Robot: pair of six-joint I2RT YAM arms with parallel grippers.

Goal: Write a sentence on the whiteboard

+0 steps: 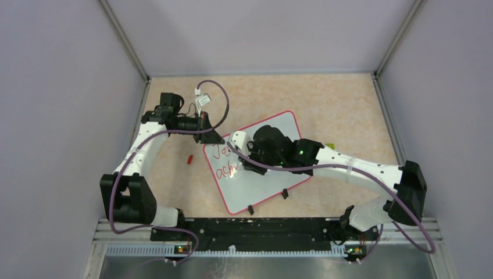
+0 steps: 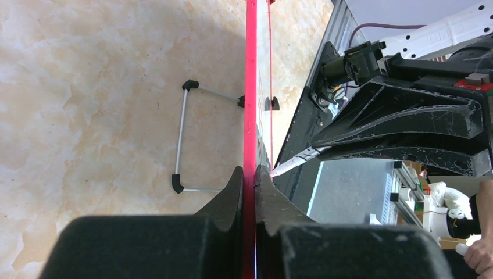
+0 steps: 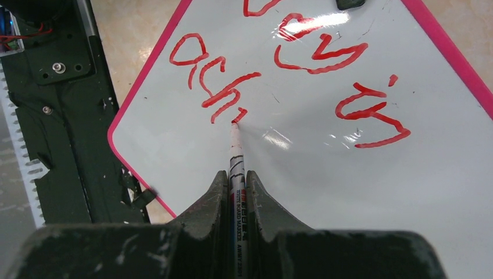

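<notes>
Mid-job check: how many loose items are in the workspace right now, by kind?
Whiteboard: 1
Marker, held in the right gripper: 1
Small red piece on the table, perhaps a cap: 1
Small yellow-green thing beside the right arm, too small to identify: 1
Total: 4
</notes>
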